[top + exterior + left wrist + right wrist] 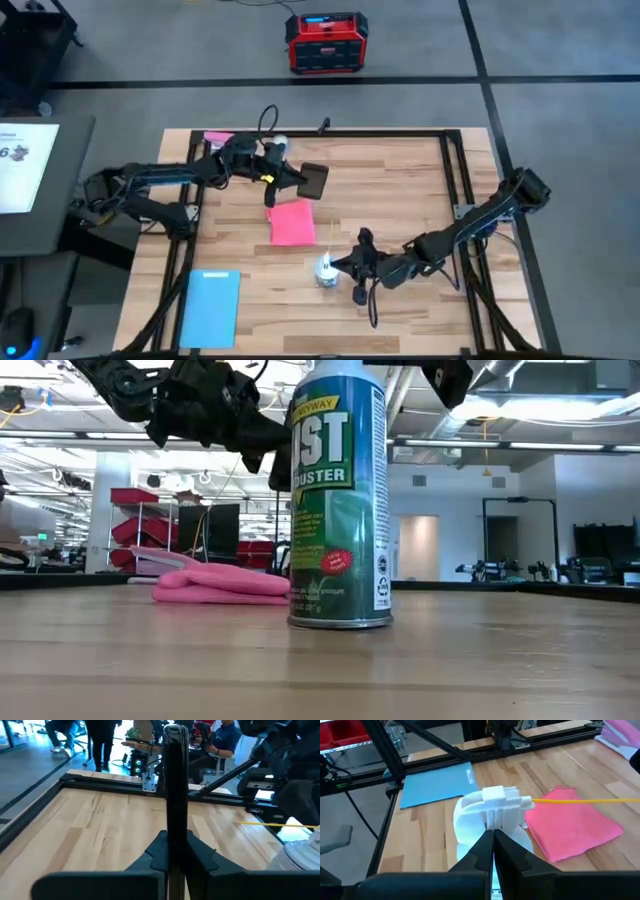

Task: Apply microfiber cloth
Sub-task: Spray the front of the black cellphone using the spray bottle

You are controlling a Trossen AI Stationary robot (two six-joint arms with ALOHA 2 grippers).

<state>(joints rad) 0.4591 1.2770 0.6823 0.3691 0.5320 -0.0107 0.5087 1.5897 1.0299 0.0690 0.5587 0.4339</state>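
From above, the microfiber cloth [292, 222] lies flat mid-table; the left gripper [300, 181], clamped on a black phone [314, 180], hangs just at its 12 o'clock. The right gripper [345, 266], at the cloth's 4 o'clock, meets a duster can [326, 271]. At table level, the cloth [222, 584] lies at the can's [339, 495] 9 o'clock. The right wrist shows closed fingers [481, 851] at the can's white nozzle [495, 800], the cloth [572, 829] at 3 o'clock.
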